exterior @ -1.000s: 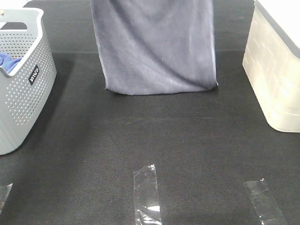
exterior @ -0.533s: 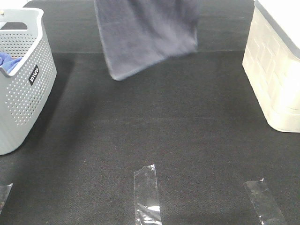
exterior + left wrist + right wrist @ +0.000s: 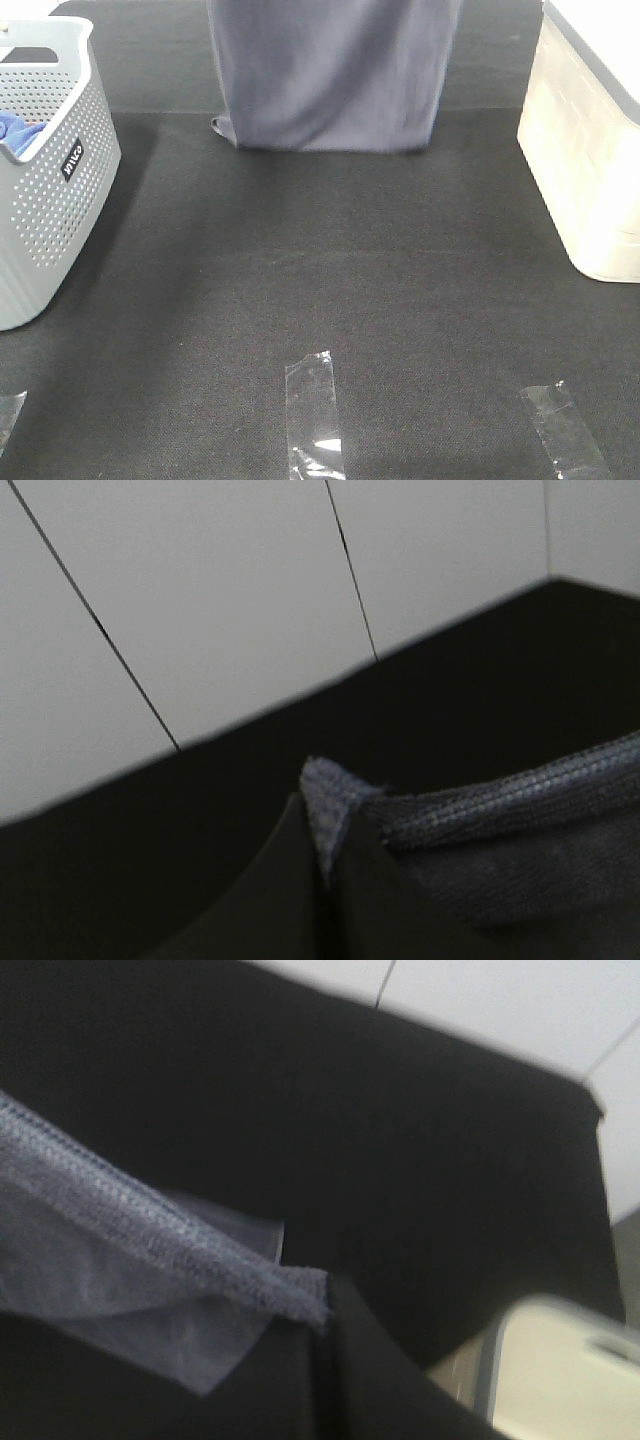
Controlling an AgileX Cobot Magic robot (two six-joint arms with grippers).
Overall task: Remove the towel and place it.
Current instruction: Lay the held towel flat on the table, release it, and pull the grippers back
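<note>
Lifting the towel (image 3: 330,80) by its top hem, with the left gripper (image 3: 328,880) and the right gripper (image 3: 325,1360) each pinched tight on a corner. Hangs over the far middle of the black worktop (image 3: 330,280), between the grey basket (image 3: 55,200) and the cream bin (image 3: 590,170). Bottom edge higher than a second ago and level again after a swing (contact with the worktop unclear). Probably mid-carry, with laying down not yet done.

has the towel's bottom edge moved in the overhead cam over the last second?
Yes. The towel has drawn its hem up the picture, and it now hangs nearer the seam across the black mat than before.
</note>
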